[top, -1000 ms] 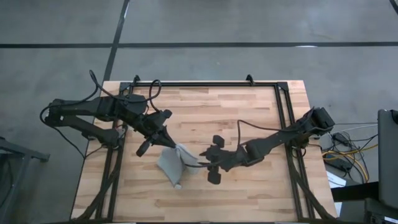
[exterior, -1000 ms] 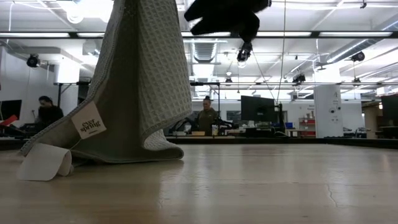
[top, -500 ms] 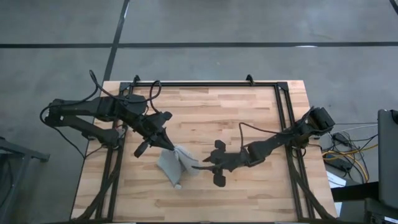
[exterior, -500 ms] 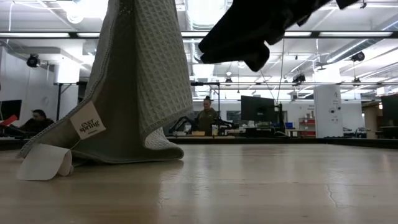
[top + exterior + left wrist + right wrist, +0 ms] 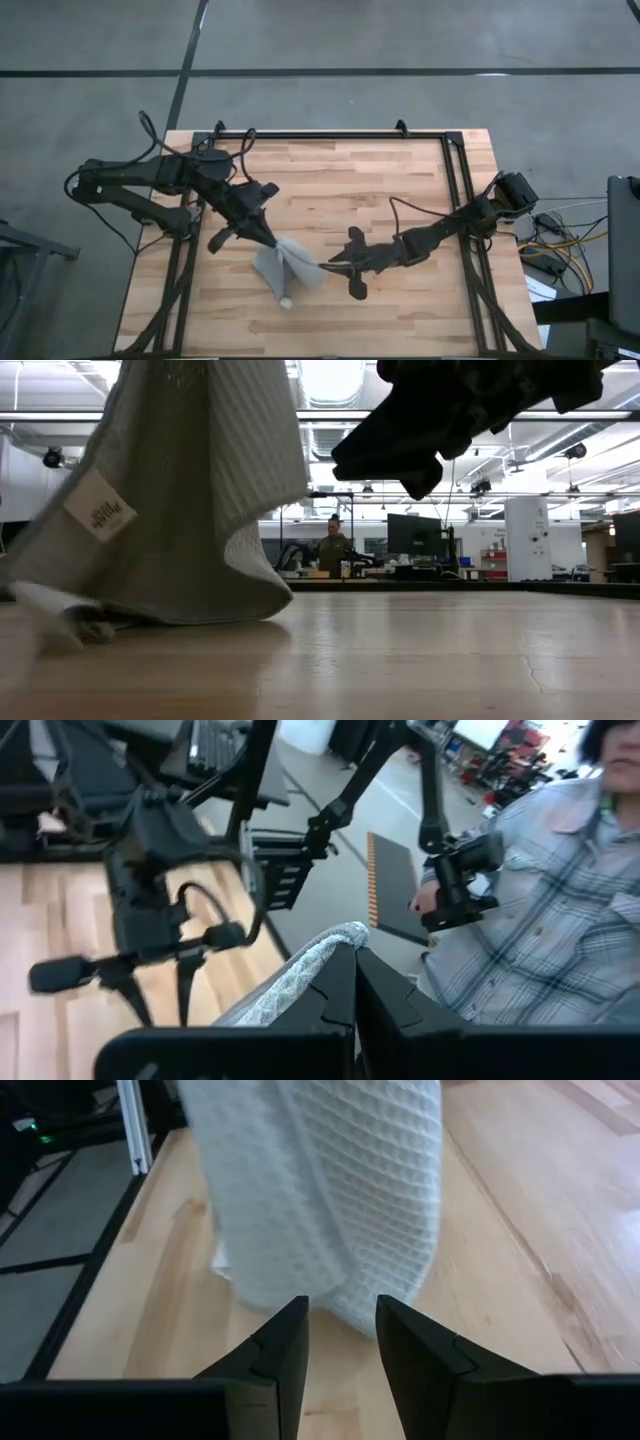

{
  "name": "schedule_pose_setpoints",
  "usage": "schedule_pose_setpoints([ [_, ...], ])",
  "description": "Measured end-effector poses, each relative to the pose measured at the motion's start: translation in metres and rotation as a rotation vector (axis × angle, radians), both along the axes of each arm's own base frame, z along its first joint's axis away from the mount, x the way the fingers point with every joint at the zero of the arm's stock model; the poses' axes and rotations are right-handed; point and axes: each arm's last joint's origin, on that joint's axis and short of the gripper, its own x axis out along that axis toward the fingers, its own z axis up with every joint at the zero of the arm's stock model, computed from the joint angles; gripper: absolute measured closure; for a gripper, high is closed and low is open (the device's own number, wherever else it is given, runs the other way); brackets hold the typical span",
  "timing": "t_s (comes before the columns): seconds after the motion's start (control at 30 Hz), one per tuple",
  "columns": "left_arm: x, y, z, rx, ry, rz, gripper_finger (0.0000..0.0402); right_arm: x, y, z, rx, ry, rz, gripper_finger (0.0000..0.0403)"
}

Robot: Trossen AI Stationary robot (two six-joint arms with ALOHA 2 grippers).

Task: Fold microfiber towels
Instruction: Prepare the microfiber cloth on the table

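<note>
My left gripper [image 5: 268,235] is clamped on the towel [image 5: 282,270], lifting it so its lower hem drags on the table [image 5: 400,180]. The towel has just swung and my right gripper [image 5: 340,1325], jaws parted, has closed in on its lower edge, so the second grab looks near. I can't see contact yet

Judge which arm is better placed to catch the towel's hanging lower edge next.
Right, probably. The right gripper is open and level with the towel, facing its drooping edge, while the left gripper is shut on the towel's top, holding it up.
</note>
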Motion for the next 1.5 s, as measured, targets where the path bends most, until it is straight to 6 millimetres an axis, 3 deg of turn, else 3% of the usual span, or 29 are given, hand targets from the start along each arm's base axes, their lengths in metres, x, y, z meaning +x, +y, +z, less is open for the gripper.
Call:
schedule_pose_setpoints([
  [0.8, 0.001, 0.000, 0.003, -0.001, -0.034, -0.002, 0.0401, 0.007, 0.004, 0.013, 0.056, -0.094, 0.039, 0.0294],
  [1.2, 0.001, 0.000, 0.003, -0.002, -0.036, -0.002, 0.0401, 0.034, 0.017, -0.001, 0.083, -0.088, 0.087, 0.0300],
  [1.5, 0.001, 0.000, 0.003, -0.005, -0.027, -0.002, 0.0401, 0.038, 0.019, -0.010, 0.096, -0.060, 0.078, 0.0269],
])
